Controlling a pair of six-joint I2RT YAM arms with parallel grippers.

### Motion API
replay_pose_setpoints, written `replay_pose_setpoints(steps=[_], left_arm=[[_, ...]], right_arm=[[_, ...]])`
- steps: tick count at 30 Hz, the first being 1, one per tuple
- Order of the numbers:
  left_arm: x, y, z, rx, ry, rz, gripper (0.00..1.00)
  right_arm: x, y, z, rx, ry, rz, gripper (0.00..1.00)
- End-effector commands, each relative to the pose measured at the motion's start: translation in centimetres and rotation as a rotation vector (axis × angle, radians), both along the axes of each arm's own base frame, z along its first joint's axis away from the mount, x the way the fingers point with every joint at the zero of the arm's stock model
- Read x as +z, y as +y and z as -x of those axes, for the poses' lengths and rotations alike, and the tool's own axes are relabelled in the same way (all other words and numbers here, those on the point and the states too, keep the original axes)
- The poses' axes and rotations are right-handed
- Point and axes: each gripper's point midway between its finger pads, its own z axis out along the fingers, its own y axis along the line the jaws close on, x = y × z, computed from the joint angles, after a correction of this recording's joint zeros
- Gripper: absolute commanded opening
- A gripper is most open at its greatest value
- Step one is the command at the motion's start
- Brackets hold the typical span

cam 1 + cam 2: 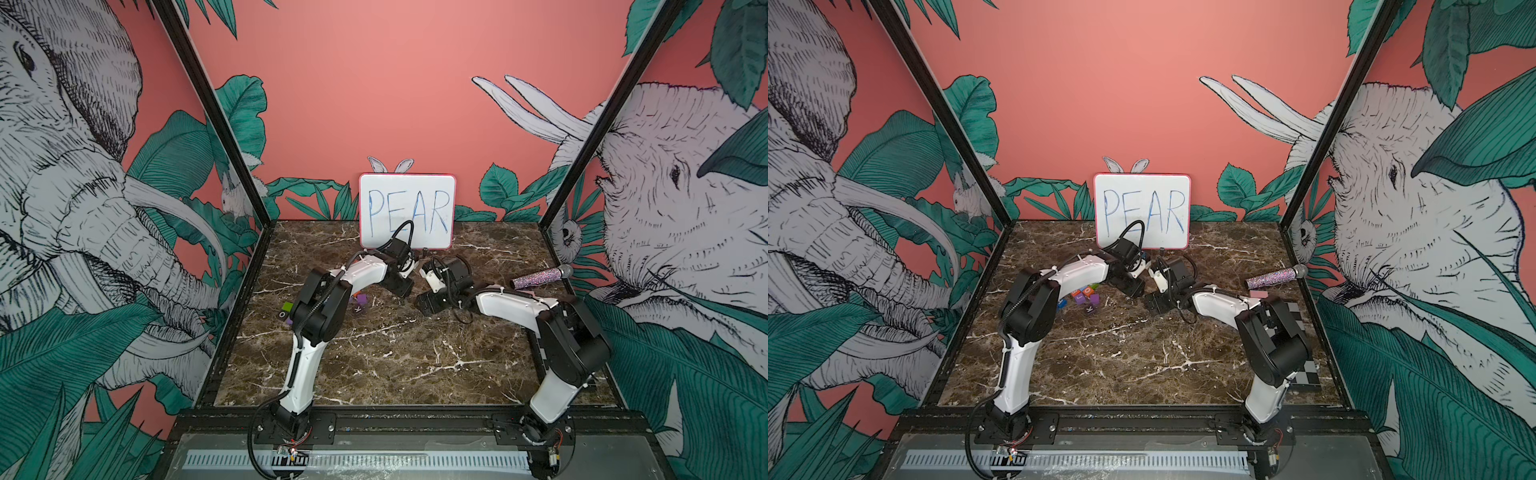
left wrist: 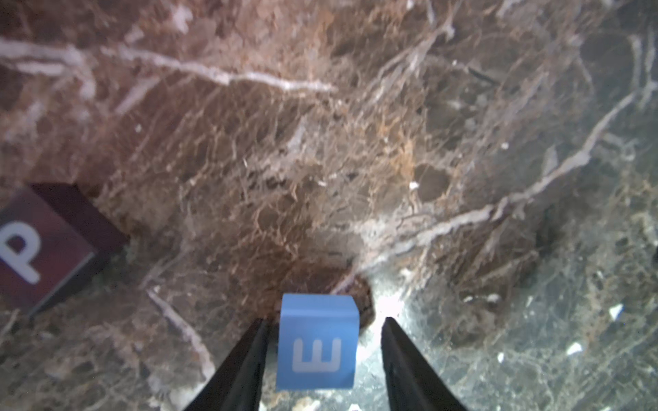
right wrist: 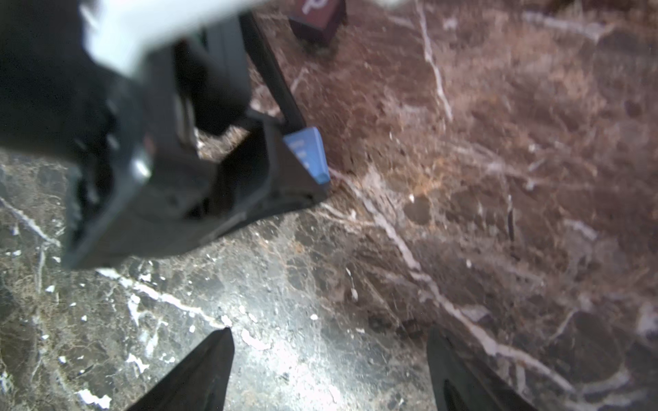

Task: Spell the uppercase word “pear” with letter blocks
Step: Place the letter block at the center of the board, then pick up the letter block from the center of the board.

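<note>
In the left wrist view the blue E block stands on the marble between the two fingers of my left gripper. The jaws are open, with a narrow gap on one side of the block and a wider one on the other. The dark brown P block sits apart from it on the table. My right gripper hangs open over bare marble, close by and facing the left gripper, the E block and the P block. In both top views the arms hide these two blocks.
A heap of other coloured cubes lies beside the left arm; their letters are too small to read. The whiteboard with PEAR stands at the back. A glittery microphone lies at the right, and a checkered board sits behind the right arm.
</note>
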Motion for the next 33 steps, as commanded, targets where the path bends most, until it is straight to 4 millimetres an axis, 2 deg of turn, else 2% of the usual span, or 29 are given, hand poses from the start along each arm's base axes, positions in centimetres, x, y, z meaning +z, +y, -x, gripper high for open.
replay_pose_setpoints(steps=[1,5,11,16,21,33], left_arm=[[4.5,0.6,-0.6,0.114,-0.044,0.122,0.6],[5.7,2.5,-0.7,0.259,-0.003,0.203,0.65],[7.9,4.7,-0.7,0.372,-0.025,0.266,0.85],[7.7,8.7,-0.4,0.498,-0.054,0.169,0.99],[7.6,10.8,0.1,0.547,-0.065,0.103,0.99],[7.6,13.3,0.8,0.614,-0.029,0.12,0.99]], right_arm=[[1.0,1.0,-0.7,0.043,-0.01,-0.008,0.83],[1.2,1.9,-1.9,0.062,-0.015,0.02,0.76],[1.1,4.0,-3.8,0.103,-0.032,0.097,0.73],[0.6,5.2,-4.9,0.116,-0.025,0.151,0.68],[-0.4,6.3,-5.3,0.132,-0.003,0.185,0.64],[-2.3,7.0,-5.8,0.135,0.04,0.222,0.55]])
